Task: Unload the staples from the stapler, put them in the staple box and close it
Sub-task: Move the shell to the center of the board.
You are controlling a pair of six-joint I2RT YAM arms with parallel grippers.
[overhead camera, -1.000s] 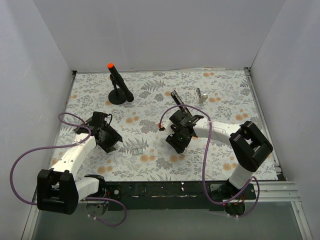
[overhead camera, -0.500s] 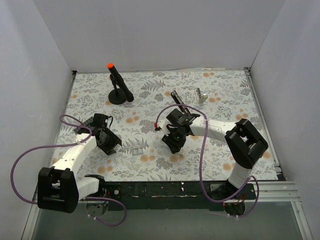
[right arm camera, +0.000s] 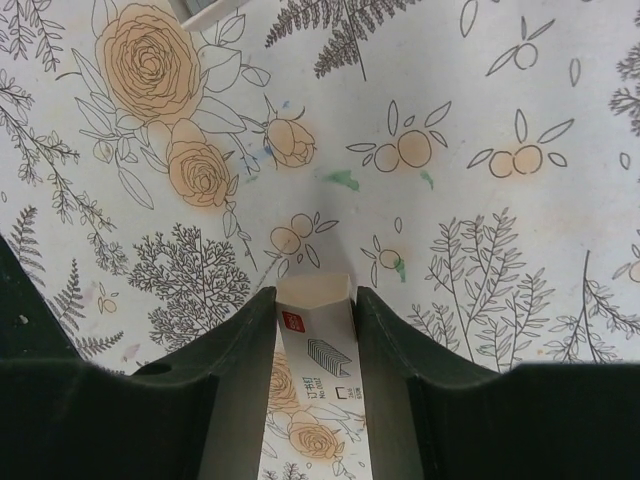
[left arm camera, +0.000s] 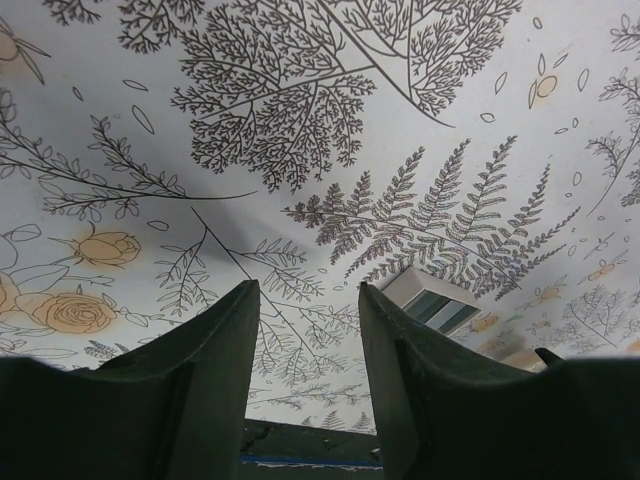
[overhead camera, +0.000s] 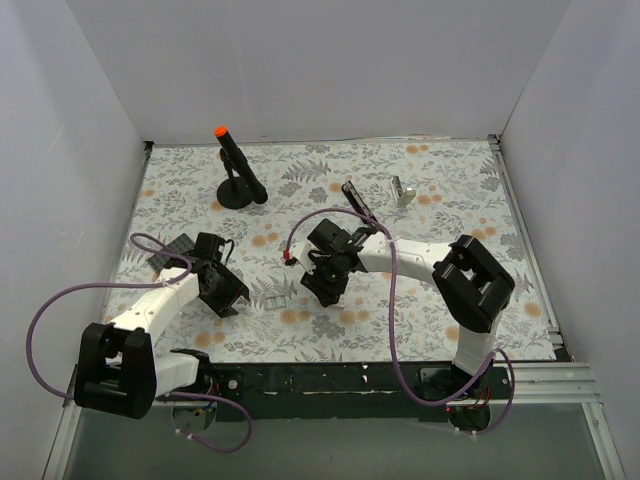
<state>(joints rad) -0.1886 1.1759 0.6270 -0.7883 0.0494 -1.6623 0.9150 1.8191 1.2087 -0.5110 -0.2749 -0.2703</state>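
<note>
Seen from above, a table covered in a white cloth printed with grey ferns and orange flowers (overhead camera: pixel 440 225), with two white robot arms reaching in from the near edge. The small slim black bar-shaped stapler (overhead camera: pixel 356 199) lies flat on the cloth right of centre toward the back, just beyond the right arm's wrist and apart from both grippers. To its left stands a black round-based stand with an orange-tipped rod (overhead camera: pixel 236 172); to its right sits a small silvery-white block (overhead camera: pixel 402 190).

The right gripper (right arm camera: pixel 314 297) points down near the table's middle, its two dark fingers pressed against either side of a small white cardboard box with a red mark (right arm camera: pixel 318 345) (the print on it is too small to read). The left gripper (left arm camera: pixel 305 300) hangs low over the cloth with its fingers parted and only fern pattern between them. A small white-edged grey rectangular piece (left arm camera: pixel 432 303) lies on the cloth just past its right fingertip, between the two grippers.
</note>
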